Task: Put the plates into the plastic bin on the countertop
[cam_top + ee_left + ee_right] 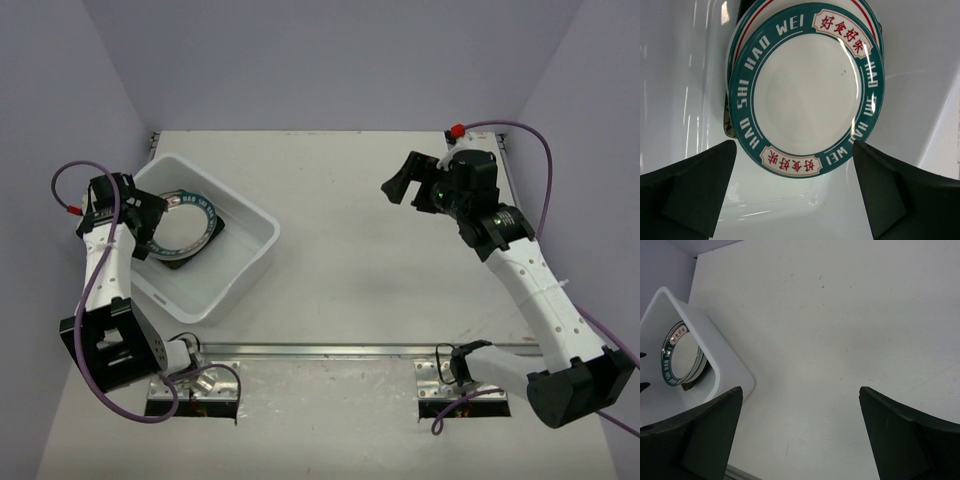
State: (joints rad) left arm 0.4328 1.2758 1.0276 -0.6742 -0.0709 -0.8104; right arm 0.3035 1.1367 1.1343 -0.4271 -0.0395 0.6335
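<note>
1. Off-white countertop [380, 290] carries one plastic bin [262, 232].
2. You can count two round plates [805, 90] stacked inside it, over the edge of one dark plate [728, 127].
3. Your left gripper [794, 150] is spread wide and holds nothing, with the stack just ahead of its tips.
4. Your right gripper [801, 390] is spread wide and empty above the countertop, with the bin off to its left.

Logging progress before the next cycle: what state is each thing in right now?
Round plates: stacked face up inside the bin.
Dark square plate: in the bin under the round ones, mostly covered.
Plastic bin: upright on the countertop, holding the plates.
Left gripper: fingers open, empty, over the plates.
Right gripper: fingers open, empty, above the countertop.
</note>
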